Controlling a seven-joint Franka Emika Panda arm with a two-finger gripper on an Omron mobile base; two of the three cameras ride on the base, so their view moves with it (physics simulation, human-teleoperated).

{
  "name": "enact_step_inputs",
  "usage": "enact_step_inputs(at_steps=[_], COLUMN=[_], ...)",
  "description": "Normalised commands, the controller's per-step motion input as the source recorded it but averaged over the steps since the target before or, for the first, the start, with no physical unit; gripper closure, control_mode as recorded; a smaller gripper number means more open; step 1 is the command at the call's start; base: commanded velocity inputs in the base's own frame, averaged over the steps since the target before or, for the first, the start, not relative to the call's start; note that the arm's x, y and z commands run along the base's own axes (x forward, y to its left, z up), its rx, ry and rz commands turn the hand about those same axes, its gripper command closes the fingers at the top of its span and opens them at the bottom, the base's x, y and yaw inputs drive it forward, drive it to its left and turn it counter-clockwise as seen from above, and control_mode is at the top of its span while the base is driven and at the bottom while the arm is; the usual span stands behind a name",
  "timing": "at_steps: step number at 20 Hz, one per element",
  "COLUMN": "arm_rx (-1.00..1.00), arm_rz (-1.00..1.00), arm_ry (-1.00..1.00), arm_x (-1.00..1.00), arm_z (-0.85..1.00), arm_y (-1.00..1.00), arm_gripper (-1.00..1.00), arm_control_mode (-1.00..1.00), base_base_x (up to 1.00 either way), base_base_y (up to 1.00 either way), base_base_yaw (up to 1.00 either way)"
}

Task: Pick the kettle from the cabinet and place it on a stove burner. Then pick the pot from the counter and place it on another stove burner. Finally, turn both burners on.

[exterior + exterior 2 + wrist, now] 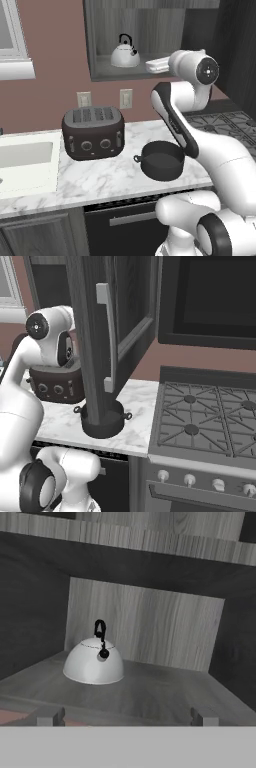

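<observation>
One kettle (94, 663) is sitting on the cabinet (150, 692) shelf ahead of the tool (125, 716), left of centre; jaws spread wide, gripping nothing. Dome is looking slick, rigid, probably light; I'm favouring the arched handle (100, 632).

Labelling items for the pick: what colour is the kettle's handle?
Black, a thin arch over the shiny white-silver kettle; hand view shows it best.

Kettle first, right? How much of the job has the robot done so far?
Nothing is finished yet. The kettle sits on the cabinet shelf, with the open gripper facing it, apart. The pot waits on the counter. The stove burners are bare; both moves and lighting them remain.
</observation>
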Motion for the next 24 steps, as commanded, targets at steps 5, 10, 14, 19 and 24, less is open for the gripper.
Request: enact_step_inputs(at_steps=[5, 10, 14, 19, 24], arm_rx=[0.00, -0.01, -0.04, -0.03, -0.01], arm_rz=[0.00, 0.00, 0.01, 0.07, 0.11], arm_ry=[0.00, 0.00, 0.00, 0.00, 0.00], arm_x=[0.16, 0.18, 0.20, 0.21, 0.25], arm_z=[0.00, 0.01, 0.10, 0.09, 0.11], arm_y=[0.00, 0.01, 0.12, 0.07, 0.00], arm_gripper=[-1.00, -1.00, -1.00, -1.00, -1.00], arm_control_mode=[-1.00, -1.00, -1.00, -1.00, -1.00], base_base_x=[0.00, 0.00, 0.00, 0.00, 0.00], base_base_y=[0.00, 0.00, 0.00, 0.00, 0.00], base_base_yaw=[0.00, 0.00, 0.00, 0.00, 0.00])
